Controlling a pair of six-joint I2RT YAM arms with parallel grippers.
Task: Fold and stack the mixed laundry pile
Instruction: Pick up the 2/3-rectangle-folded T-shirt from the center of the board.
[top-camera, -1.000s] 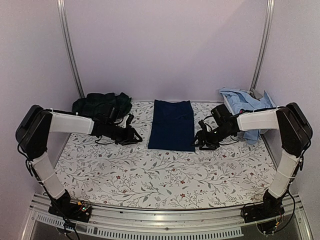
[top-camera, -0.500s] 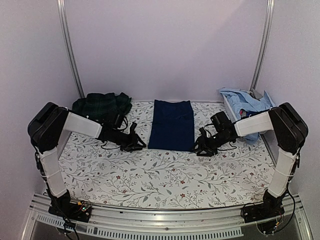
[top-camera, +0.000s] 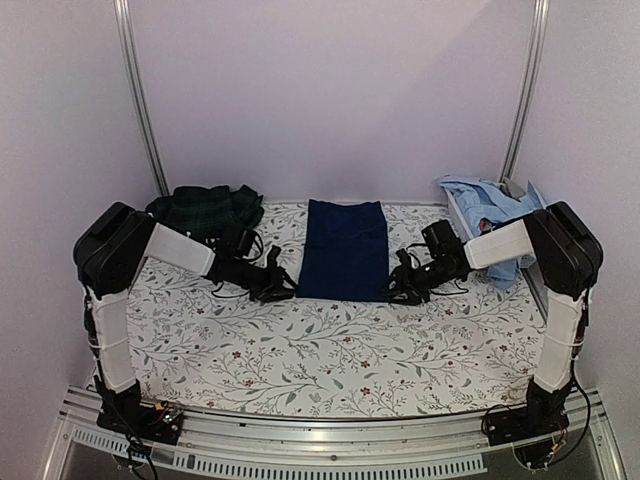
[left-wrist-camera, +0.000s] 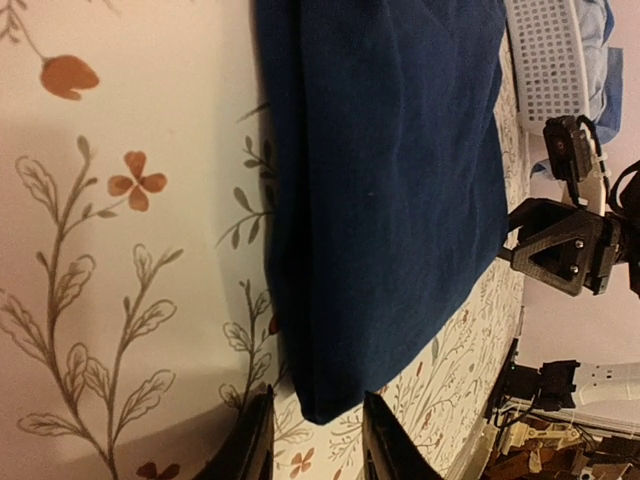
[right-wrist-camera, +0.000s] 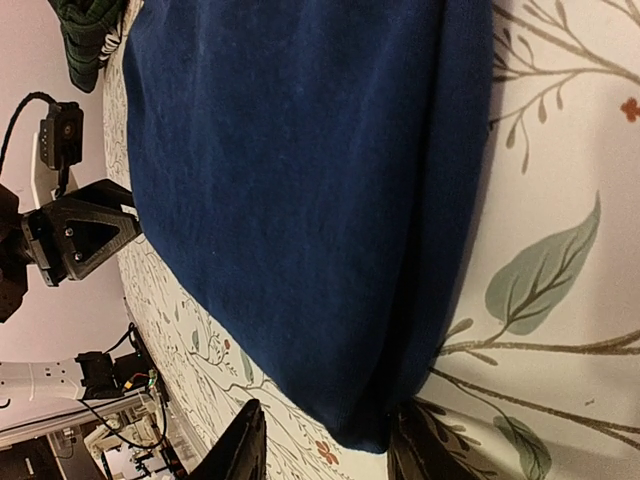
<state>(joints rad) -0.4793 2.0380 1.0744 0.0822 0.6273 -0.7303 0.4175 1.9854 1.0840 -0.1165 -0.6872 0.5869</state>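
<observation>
The folded navy blue T-shirt (top-camera: 344, 250) lies flat on the floral sheet (top-camera: 330, 350) that covers the tabletop, directly between the two sets of jaws. The left jaws stand parted astride its near left corner, with the cloth tip in the gap and not clamped. The right jaws, likewise parted, straddle the near right corner, one fingertip (right-wrist-camera: 405, 440) just beside the hem. Beyond the left jaws sits the dark green plaid piece (top-camera: 205, 212); behind the right jaws lie the light blue shirts (top-camera: 487, 205).
</observation>
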